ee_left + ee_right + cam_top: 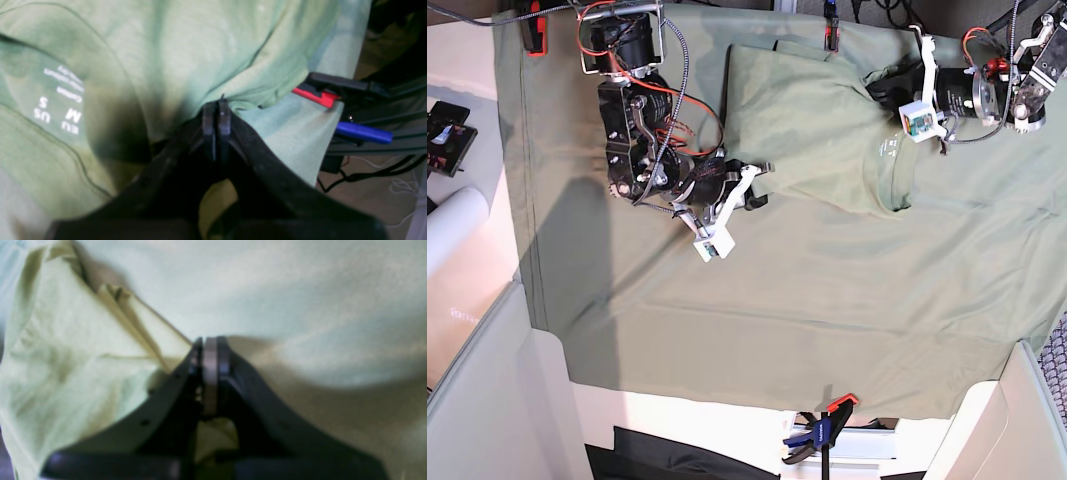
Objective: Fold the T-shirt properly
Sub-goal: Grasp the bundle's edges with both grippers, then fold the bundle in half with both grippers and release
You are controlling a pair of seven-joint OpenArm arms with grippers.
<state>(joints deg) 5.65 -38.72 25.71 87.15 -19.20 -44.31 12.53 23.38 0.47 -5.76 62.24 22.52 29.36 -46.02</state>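
Observation:
The pale sage-green T-shirt [812, 130] lies partly folded on the far middle of the cloth-covered table, with its printed neck label [60, 100] showing. My left gripper [217, 106] is shut on the shirt near its collar, and folds in the fabric [200, 50] run into its tips; in the base view the left gripper [882, 85] is at the shirt's right corner by the neck. My right gripper [210, 343] is shut on the T-shirt [83, 350], whose layered folds lead up to its fingertips. In the base view the right gripper [760, 185] is at the shirt's near left corner.
A larger same-coloured cloth sheet [777, 300] covers the table. Orange clamps [535, 35] [832, 35] hold it at the far edge and a blue-and-black clamp [827, 435] holds the near edge. Close to my left gripper are a red clamp [317, 96] and a blue handle [363, 132]. A white roll [452, 230] lies off the left side.

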